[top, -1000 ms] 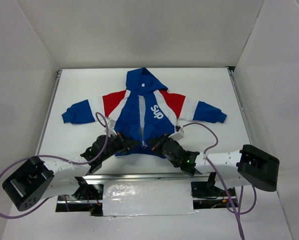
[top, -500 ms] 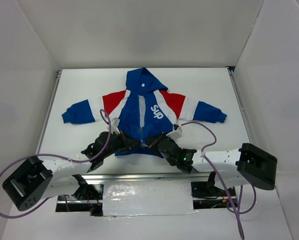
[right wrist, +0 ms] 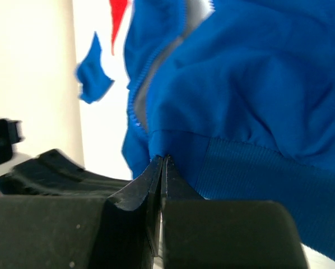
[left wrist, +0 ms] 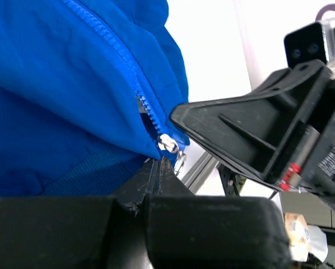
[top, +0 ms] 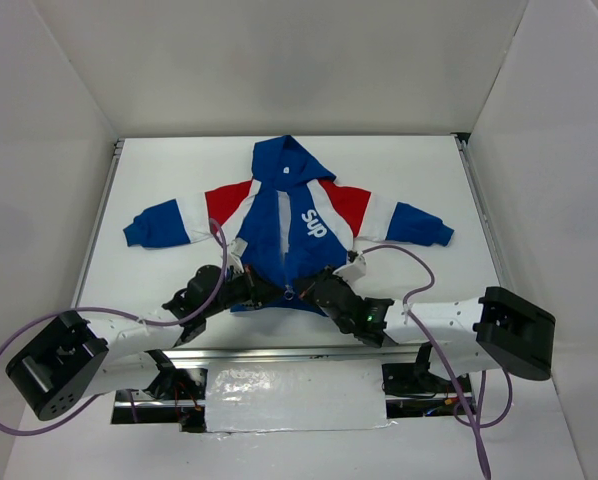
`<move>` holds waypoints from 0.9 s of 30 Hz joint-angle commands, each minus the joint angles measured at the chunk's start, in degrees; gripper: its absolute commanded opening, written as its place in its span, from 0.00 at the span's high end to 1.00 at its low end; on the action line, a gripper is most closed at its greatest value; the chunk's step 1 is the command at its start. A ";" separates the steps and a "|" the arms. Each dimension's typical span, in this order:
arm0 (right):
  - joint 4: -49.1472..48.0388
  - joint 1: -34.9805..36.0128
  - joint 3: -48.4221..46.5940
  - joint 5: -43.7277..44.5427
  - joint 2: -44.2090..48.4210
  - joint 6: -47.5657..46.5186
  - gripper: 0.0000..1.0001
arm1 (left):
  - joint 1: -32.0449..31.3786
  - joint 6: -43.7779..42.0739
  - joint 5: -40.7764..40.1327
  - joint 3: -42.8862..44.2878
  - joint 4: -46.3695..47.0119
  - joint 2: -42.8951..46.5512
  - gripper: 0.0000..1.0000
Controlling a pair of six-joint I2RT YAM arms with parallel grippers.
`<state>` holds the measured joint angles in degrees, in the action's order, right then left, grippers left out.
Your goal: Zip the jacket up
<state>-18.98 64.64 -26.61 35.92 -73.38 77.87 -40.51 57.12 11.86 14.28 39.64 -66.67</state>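
The jacket point(top: 291, 225) lies flat on the white table, hood at the far side, royal blue with red and white sleeve panels; its front is unzipped, showing a pale strip. My left gripper point(top: 271, 294) is shut on the bottom hem left of the zipper. In the left wrist view its jaws point(left wrist: 156, 163) pinch blue fabric just below the silver zipper slider point(left wrist: 168, 144). My right gripper point(top: 307, 291) is shut on the hem right of the zipper; the right wrist view shows its tips point(right wrist: 163, 160) clamping the ribbed hem point(right wrist: 251, 168). The two grippers nearly touch.
The metal rail at the table's near edge point(top: 279, 352) runs just behind the grippers. White walls enclose the table on three sides. Purple cables point(top: 214, 262) loop over each arm. The right gripper's black body point(left wrist: 257, 129) fills the right of the left wrist view.
The left gripper has drawn closer to the right one at the hem, bringing the two bottom front corners of the jacket nearer each other. The rest of the jacket has not moved.
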 commanded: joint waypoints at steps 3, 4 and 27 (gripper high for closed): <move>6.41 0.05 -2.75 5.04 0.43 2.55 1.00 | -0.45 -2.28 6.16 -1.01 6.15 0.84 1.00; 6.68 -0.04 -2.57 5.30 0.52 3.25 1.00 | -0.45 -2.54 5.90 -1.36 6.15 0.93 1.00; 9.66 -1.10 -4.24 0.82 0.79 8.70 1.00 | -1.24 -8.52 18.99 -4.52 20.03 -5.04 1.00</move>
<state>-9.17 64.58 -27.42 33.06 -71.94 83.64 -40.51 50.06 20.88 10.81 52.36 -70.89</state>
